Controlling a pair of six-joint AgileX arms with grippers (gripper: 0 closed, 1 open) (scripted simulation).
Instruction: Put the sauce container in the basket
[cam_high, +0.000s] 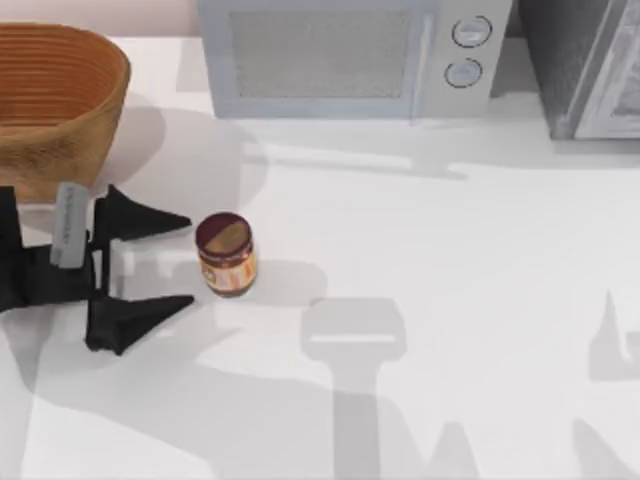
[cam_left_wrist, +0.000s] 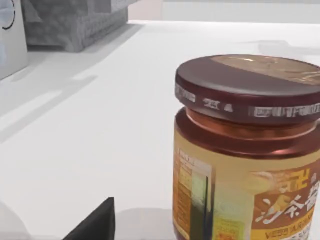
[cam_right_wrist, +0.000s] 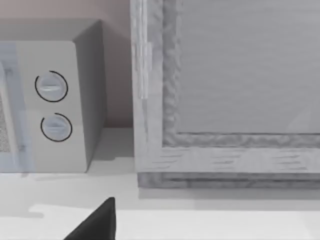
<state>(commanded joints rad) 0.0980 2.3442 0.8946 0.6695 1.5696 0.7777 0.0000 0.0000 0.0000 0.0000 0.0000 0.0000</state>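
sauce container (cam_left_wrist: 247, 150) upright — just beyond left gripper's (cam_high: 190, 262) spread jaws.

Sauce container (cam_high: 226, 254) upright on table, maroon lid on, tan woven basket (cam_high: 60, 100) far left

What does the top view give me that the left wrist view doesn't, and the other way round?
Top view alone: the basket at the table's back left, and the open left pincer level with the jar, its tips just short of it. Left wrist view alone: the jar's label and the rim print on the lid. Both: the jar upright on the white table, and the microwave.
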